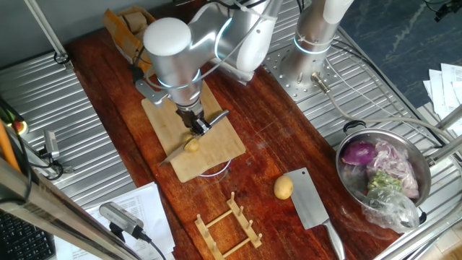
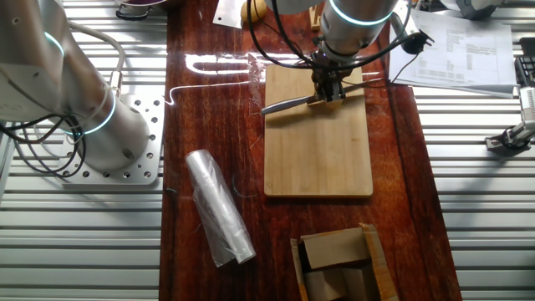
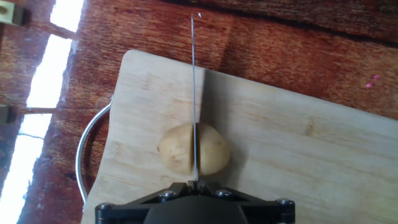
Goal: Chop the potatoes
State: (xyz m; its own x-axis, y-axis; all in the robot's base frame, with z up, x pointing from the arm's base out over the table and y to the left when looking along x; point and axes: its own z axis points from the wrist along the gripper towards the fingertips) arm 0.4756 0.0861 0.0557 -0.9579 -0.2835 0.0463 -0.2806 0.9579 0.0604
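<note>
A small tan potato (image 3: 193,148) lies on the bamboo cutting board (image 3: 292,143). My gripper (image 3: 198,185) is shut on a knife, and its thin blade (image 3: 194,93) runs edge-on across the middle of the potato, touching or pressed into it. In one fixed view the gripper (image 1: 195,123) holds the knife (image 1: 177,152) slanted over the potato (image 1: 192,145) on the board (image 1: 209,155). A second whole potato (image 1: 283,188) lies on the table to the right. In the other fixed view the gripper (image 2: 328,90) hides the potato on the board (image 2: 318,150).
A cleaver (image 1: 312,206) lies beside the second potato. A steel bowl (image 1: 426,184) holds a purple onion (image 1: 359,153) and scraps. A wooden rack (image 1: 229,224) stands near the front. A plastic-wrapped roll (image 2: 219,207) and a cardboard box (image 2: 338,263) lie near the board.
</note>
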